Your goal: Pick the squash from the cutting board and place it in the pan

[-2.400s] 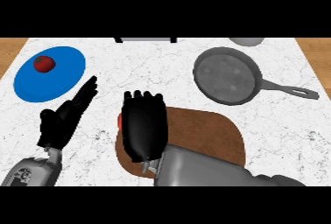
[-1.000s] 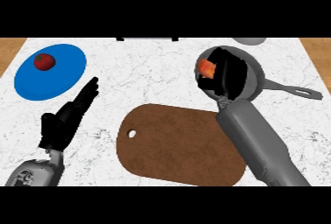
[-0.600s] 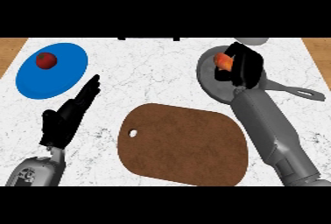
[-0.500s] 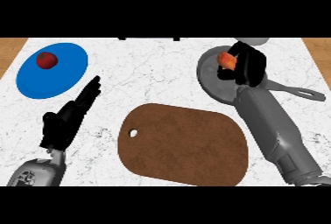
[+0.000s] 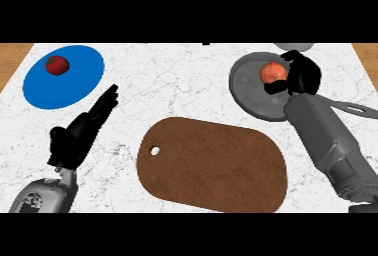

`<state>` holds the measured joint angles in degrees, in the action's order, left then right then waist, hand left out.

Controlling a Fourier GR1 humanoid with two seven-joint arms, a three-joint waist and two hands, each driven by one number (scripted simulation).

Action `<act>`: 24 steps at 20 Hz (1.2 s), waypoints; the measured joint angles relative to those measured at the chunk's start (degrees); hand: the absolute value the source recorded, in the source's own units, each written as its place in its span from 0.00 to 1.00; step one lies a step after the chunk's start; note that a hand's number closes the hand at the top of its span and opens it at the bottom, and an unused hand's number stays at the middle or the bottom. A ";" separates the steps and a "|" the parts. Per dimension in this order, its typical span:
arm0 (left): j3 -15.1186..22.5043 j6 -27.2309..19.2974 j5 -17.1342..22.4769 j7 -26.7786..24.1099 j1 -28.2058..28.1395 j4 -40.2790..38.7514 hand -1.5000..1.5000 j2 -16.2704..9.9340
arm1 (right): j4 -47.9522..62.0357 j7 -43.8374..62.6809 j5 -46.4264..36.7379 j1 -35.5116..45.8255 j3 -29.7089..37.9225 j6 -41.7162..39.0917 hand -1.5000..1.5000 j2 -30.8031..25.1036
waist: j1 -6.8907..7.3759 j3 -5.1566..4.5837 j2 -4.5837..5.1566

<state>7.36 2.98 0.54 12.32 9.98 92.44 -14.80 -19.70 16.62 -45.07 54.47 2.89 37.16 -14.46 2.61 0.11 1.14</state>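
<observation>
The orange squash is over the far part of the grey pan, low inside its rim. My right hand is just right of it, fingers curled over its far side and thumb under its near side, letting go of it. The brown cutting board lies bare at the middle front. My left hand rests open at the left, fingers pointing up and away.
A blue plate with a red apple sits at the far left. The pan's handle points right, past my right forearm. A grey object shows at the far edge behind the pan.
The right hand carried the squash from the cutting board to the pan and has since shifted slightly right, leaving more of the squash showing. The left hand has stayed put.
</observation>
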 measured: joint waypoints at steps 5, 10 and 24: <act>-0.54 0.65 0.29 0.35 1.45 -0.27 0.50 -0.03 | 2.87 -7.19 5.18 1.09 5.28 -1.30 0.00 -1.29 | 0.85 0.10 0.45; -0.66 0.97 0.25 -0.54 0.96 -0.71 0.50 0.10 | 0.20 -17.99 13.09 0.21 12.40 -0.89 0.00 -1.60 | 0.88 0.20 0.55; -1.25 0.15 -1.17 0.08 1.04 -1.93 0.50 1.18 | -0.65 -46.09 32.45 -7.81 27.62 -18.96 0.00 -4.41 | -0.94 0.06 -0.29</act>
<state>6.11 3.13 -0.63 12.40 11.02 90.51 -13.62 -20.35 -29.47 -12.62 46.66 30.51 18.20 -18.87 1.67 0.17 0.84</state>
